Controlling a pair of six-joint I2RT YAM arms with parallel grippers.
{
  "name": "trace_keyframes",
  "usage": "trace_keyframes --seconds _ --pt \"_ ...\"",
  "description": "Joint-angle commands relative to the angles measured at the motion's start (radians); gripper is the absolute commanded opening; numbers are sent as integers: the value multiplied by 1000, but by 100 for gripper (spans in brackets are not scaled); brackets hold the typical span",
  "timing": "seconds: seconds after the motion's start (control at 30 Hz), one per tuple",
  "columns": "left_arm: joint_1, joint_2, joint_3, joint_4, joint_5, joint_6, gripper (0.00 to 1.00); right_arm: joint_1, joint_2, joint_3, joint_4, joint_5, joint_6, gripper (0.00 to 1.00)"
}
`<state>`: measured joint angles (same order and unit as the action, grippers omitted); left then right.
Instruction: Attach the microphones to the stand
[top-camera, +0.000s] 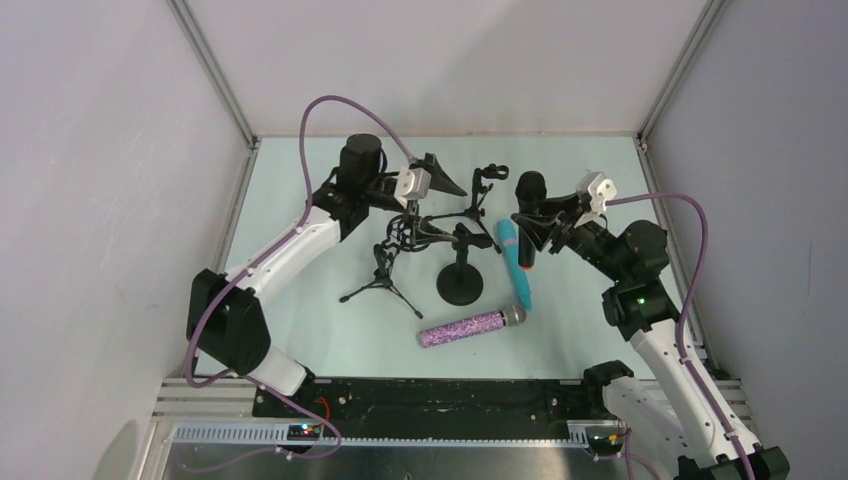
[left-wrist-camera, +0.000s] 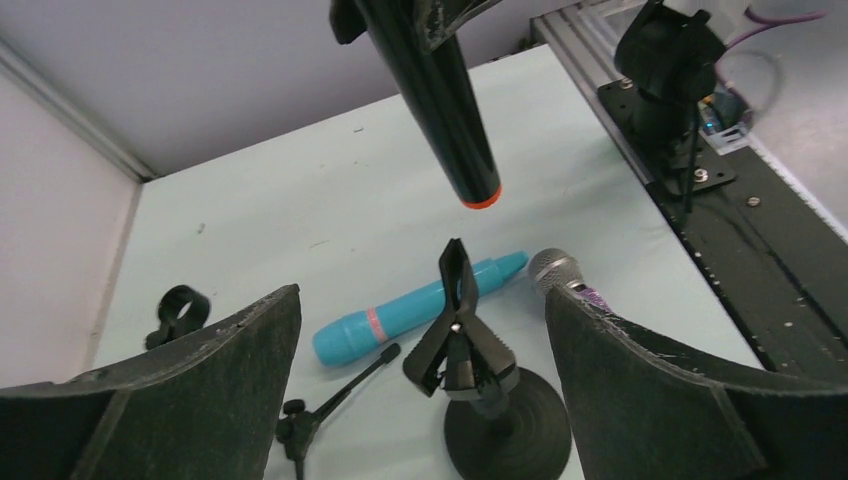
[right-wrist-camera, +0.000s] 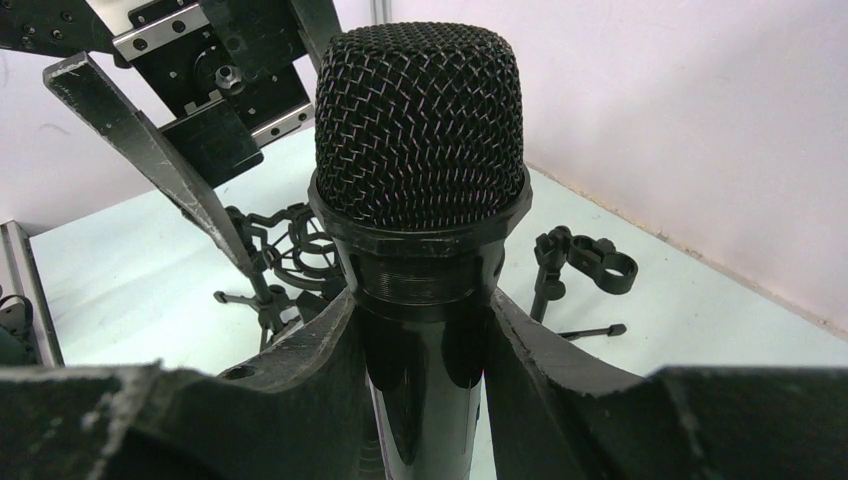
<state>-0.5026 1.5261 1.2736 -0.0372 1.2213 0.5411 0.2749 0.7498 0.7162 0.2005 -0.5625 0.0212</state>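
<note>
My right gripper is shut on the black microphone, holding it just below its mesh head, above the table. Its orange end ring hangs over the table in the left wrist view. The light blue microphone lies on the table, and the glittery purple one with its silver head lies nearer the front. My left gripper is open and empty, its jaws either side of the clamp of the round-base stand.
A small tripod stand is left of the round base. A shock-mount stand sits under my left gripper. A ring-clip stand is at the back. Walls close three sides.
</note>
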Motion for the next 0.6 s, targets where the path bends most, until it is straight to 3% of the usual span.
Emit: trace_keyframes --seconds 0.0,0.27,0.57 --pt "-21 11 11 4 56 -35 95 10 -14 8 62 24 -17 0" --pt "-50 -20 -73 2 -34 19 94 46 5 8 96 36 -4 0" --pt "-59 -7 -100 -6 -149 11 94 232 86 8 178 168 -16 0"
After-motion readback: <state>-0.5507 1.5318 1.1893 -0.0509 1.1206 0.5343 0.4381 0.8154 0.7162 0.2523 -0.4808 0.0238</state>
